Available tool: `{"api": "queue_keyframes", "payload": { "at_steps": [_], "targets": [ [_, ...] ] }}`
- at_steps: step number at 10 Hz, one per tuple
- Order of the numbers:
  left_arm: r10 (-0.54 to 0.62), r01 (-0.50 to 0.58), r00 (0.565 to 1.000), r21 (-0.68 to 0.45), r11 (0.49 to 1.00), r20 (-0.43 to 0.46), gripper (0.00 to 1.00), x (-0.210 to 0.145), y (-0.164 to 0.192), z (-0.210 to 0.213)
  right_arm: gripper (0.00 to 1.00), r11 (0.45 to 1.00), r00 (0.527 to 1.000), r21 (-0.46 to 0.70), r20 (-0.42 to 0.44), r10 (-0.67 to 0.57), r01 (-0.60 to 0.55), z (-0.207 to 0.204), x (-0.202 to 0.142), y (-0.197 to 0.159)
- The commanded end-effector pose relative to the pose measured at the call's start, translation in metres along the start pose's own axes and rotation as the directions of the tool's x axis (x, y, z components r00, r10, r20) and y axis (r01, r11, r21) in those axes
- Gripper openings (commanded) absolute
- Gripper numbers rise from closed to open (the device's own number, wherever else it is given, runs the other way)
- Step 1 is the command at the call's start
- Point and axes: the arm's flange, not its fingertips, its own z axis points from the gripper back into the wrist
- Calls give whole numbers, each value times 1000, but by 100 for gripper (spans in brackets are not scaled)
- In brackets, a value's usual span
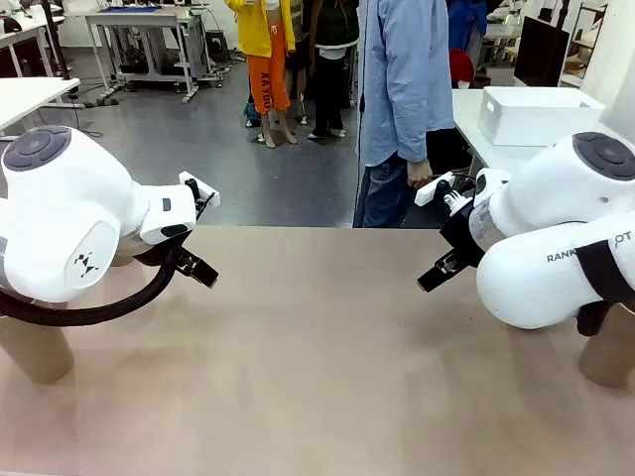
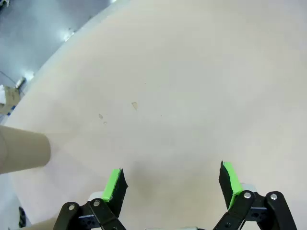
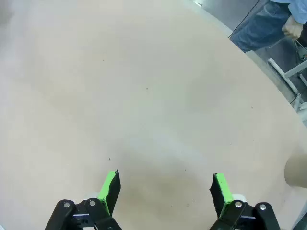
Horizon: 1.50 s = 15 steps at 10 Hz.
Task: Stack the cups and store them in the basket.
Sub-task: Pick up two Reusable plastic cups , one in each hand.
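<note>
Both arms reach in from the sides, with their grippers over the far part of the tan table (image 1: 317, 337). My left gripper (image 2: 172, 179) hangs open over bare tabletop with nothing between its green pads; in the front view one of its black fingers (image 1: 195, 269) shows under the left wrist. My right gripper (image 3: 165, 184) is open in the same way, and one of its black fingers (image 1: 440, 271) shows in the front view. A tan cup (image 1: 35, 349) stands under the left arm, the same cup (image 2: 23, 155) at the left wrist view's edge. Another cup (image 1: 607, 359) stands under the right arm. The white basket (image 1: 536, 115) sits on a side table at the back right.
A person in a blue shirt (image 1: 405, 89) stands at the table's far edge, one hand (image 1: 420, 175) down at the side, near the right wrist. The white side table (image 1: 474, 124) lies beyond the far right corner.
</note>
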Motion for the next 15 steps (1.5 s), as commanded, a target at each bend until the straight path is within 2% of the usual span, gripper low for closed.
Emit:
{"api": "queue_keyframes", "payload": {
  "at_steps": [1,10,11,13,15],
  "targets": [
    [0,0,1000,0,1000,0,100,0,0,0,100,1000,1000,0,0,0,0,0,0,0],
    [0,0,1000,0,1000,0,100,0,0,0,100,1000,1000,0,0,1,-1,0,0,0],
    [-13,13,1000,-32,999,10,100,14,5,15,100,1000,1000,31,4,3,-3,13,19,-7],
    [-49,45,998,-114,992,-33,100,35,25,44,100,996,1000,88,23,17,-19,48,47,-24],
    [-139,119,988,-232,965,-69,100,40,45,72,100,985,997,156,50,67,-74,82,52,-45]
  ]
}}
